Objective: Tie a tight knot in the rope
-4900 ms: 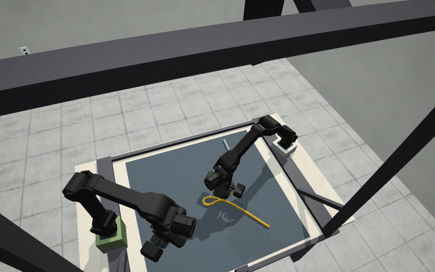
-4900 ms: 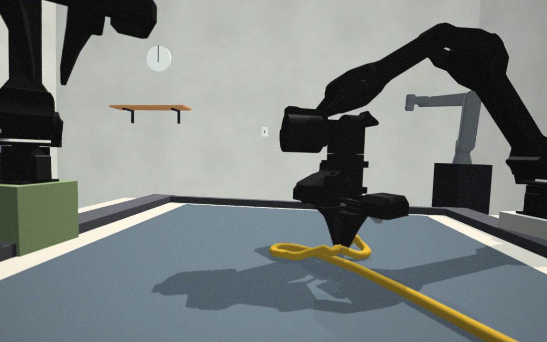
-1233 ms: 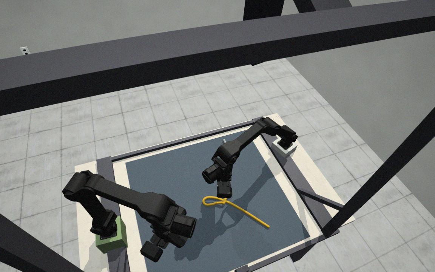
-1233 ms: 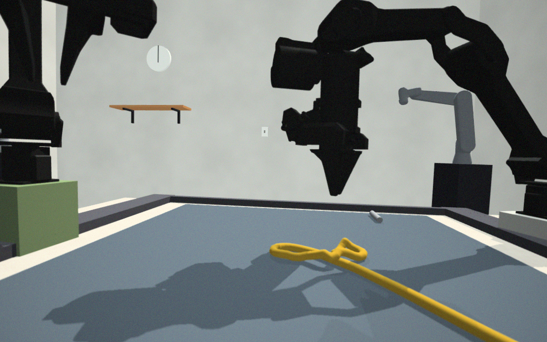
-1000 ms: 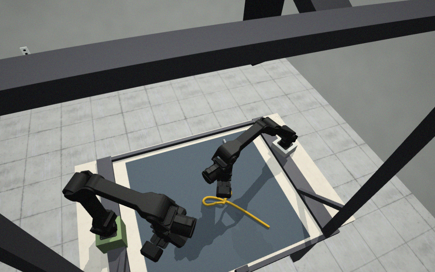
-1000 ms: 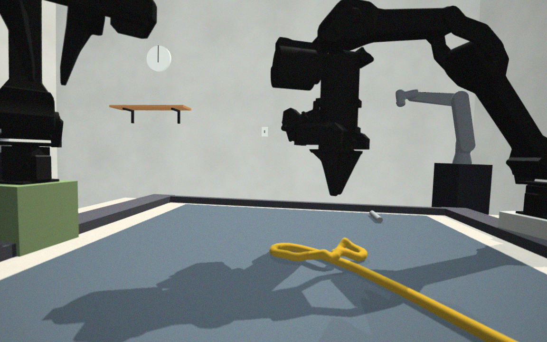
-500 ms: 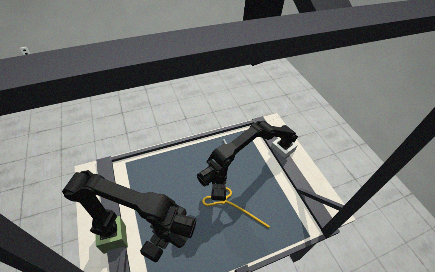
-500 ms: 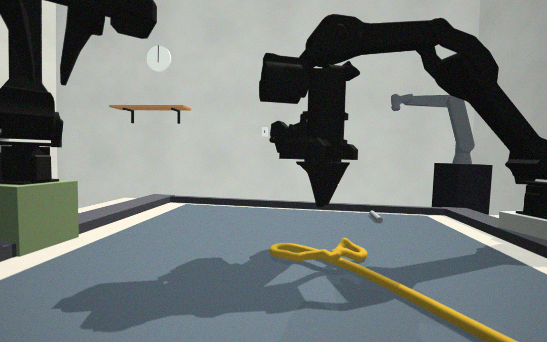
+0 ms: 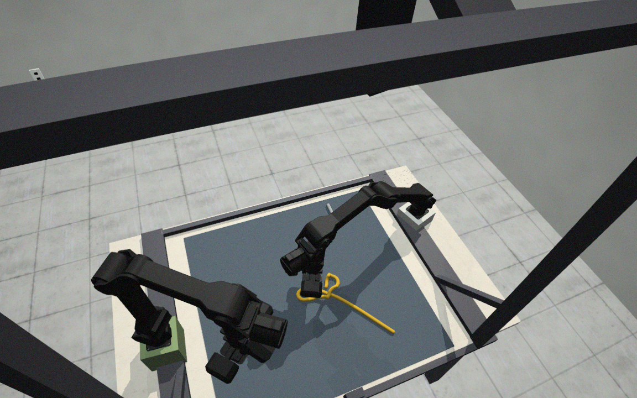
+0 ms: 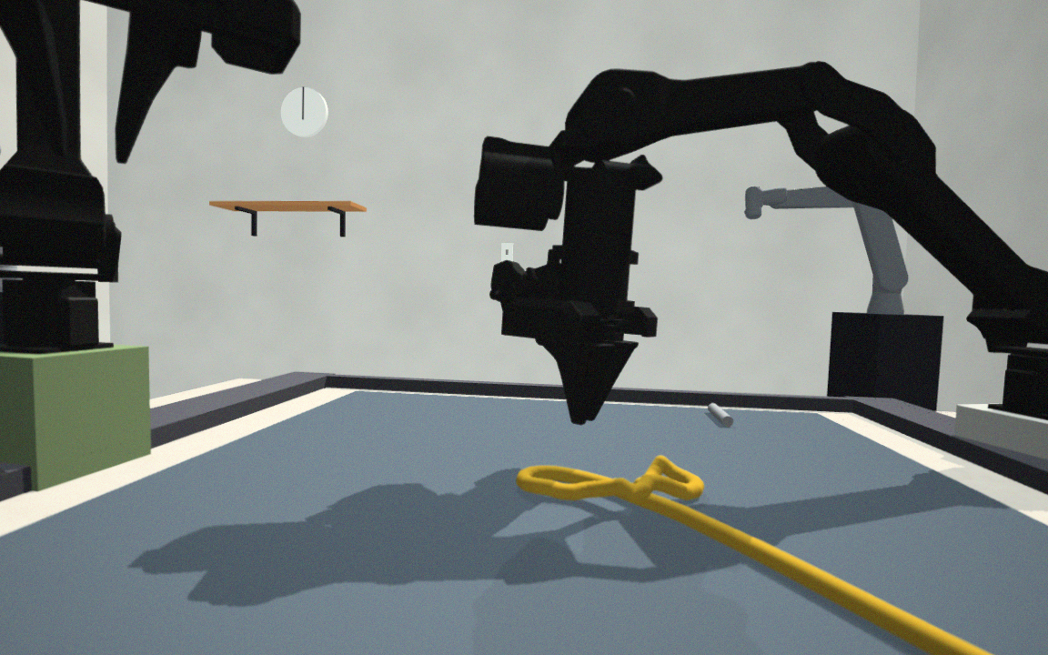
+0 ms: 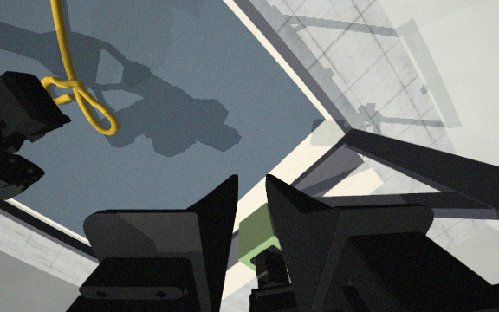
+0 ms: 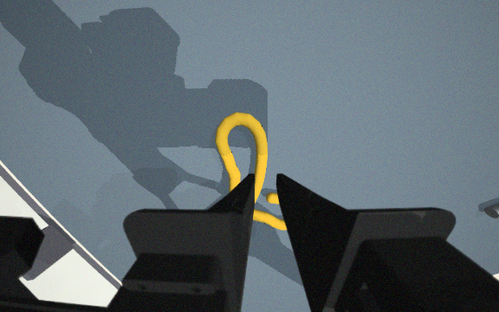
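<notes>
Top: high overhead, slanting down, farthest back, whole tabletop (image 9: 241, 257) (image 10: 348, 439) (image 11: 167, 182) (image 12: 384, 130) | Exterior: low, just above tabletop, facing across to wall | Left wrist: angled down past left end effector (image 9: 234, 357) (image 10: 122, 158) (image 11: 252, 175) | Right wrist: closer, downward past right end effector (image 9: 312, 288) (image 10: 580, 419) (image 11: 65, 119) (image 12: 265, 175) | Top and exterior share both arms
</notes>
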You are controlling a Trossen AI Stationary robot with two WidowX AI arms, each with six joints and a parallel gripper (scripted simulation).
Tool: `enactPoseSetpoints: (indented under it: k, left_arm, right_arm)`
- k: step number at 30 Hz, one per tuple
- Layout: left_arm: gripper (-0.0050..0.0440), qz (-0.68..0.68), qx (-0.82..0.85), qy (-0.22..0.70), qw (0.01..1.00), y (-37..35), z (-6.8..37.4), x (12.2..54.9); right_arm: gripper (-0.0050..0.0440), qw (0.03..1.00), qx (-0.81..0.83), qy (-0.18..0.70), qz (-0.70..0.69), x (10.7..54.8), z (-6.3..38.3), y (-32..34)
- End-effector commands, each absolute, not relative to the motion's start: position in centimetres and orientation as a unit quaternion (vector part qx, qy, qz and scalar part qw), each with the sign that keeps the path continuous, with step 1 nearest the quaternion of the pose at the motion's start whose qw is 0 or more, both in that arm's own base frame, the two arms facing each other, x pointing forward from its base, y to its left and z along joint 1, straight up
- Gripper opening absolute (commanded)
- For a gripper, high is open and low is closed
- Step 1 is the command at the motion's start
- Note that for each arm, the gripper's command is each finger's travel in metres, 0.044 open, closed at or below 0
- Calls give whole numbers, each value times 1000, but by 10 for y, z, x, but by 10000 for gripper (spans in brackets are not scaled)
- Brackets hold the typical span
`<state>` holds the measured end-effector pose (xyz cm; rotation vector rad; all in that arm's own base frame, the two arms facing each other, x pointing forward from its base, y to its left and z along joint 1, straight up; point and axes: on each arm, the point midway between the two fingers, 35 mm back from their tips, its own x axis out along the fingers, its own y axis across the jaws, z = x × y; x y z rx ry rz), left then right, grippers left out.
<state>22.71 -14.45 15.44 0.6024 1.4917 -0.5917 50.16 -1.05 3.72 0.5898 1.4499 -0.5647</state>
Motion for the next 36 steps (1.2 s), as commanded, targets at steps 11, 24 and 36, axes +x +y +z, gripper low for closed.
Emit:
enactPoseSetpoints:
  k: [11, 24, 36]
  left_arm:
    - [100, -260, 265, 652, 661, -144, 159, 228]
    - [100, -260, 265, 652, 661, -144, 159, 228]
    - [100, -260, 265, 652, 661, -144, 159, 228]
  right_arm:
    - [80, 685, 265, 632, -246, 509, 43, -13]
    - [80, 680, 263, 638, -248, 510, 27, -13]
    - [80, 678, 263, 640, -249, 510, 21, -13]
